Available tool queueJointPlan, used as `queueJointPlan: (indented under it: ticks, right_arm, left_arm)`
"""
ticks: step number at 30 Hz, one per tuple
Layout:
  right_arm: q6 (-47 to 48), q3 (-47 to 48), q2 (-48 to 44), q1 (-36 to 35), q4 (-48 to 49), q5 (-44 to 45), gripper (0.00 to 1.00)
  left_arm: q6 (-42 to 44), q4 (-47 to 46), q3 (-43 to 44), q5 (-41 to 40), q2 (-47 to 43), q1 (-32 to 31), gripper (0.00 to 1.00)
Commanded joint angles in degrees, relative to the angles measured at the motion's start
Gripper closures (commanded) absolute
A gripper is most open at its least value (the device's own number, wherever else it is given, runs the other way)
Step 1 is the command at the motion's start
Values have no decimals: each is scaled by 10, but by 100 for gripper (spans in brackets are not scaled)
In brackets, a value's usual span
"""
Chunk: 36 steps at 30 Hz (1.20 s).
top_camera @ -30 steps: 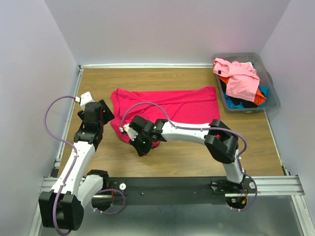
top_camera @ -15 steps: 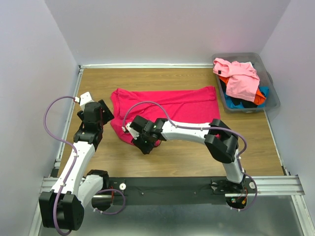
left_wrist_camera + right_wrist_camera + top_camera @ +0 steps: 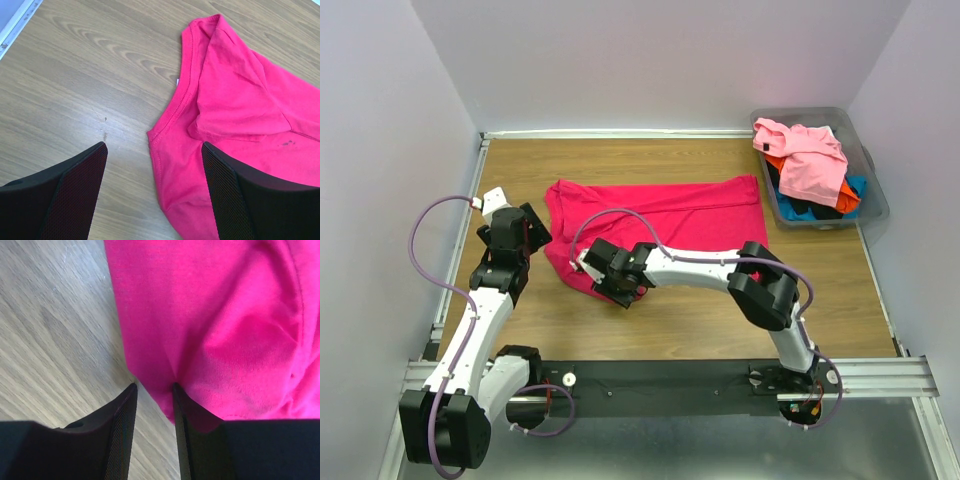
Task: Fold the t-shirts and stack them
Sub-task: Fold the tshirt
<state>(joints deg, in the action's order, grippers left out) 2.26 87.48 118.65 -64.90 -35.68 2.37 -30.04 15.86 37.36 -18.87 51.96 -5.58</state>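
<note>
A bright crimson-magenta t-shirt (image 3: 670,215) lies spread on the wooden table (image 3: 650,160). My right gripper (image 3: 619,287) is low at its near-left corner. In the right wrist view the jaws (image 3: 154,386) stand a narrow gap apart and straddle the cloth's edge (image 3: 210,305); the right finger rests on cloth, the left on wood. My left gripper (image 3: 527,232) hovers open and empty over the shirt's left edge; its view shows the neckline and a folded sleeve (image 3: 240,100) between the wide pads (image 3: 154,147).
A grey plastic bin (image 3: 876,192) stands at the back right, holding a light pink t-shirt (image 3: 810,155) over orange (image 3: 846,198), blue (image 3: 858,183) and black (image 3: 800,209) ones. Purple walls close in the table on three sides.
My right gripper has slid a little forward and right onto the shirt's near-left corner. The left arm has not moved.
</note>
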Motion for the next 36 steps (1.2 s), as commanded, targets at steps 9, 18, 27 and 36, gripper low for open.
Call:
queueJointPlan:
  ticks: [9, 18, 27, 36]
  right_arm:
    - [15, 20, 12, -1, -17, -57, 99]
    - [-5, 83, 6, -1, -65, -229, 99]
    - [-20, 110, 8, 8, -65, -289, 47]
    - [-51, 38, -35, 32, -56, -108, 55]
  left_arm:
    - [-5, -11, -9, -10, -5, 5, 16]
    - [-3, -17, -11, -1, -4, 10, 16]
    - [-2, -18, -11, 4, -1, 10, 16]
    - [-1, -20, -11, 8, 2, 11, 16]
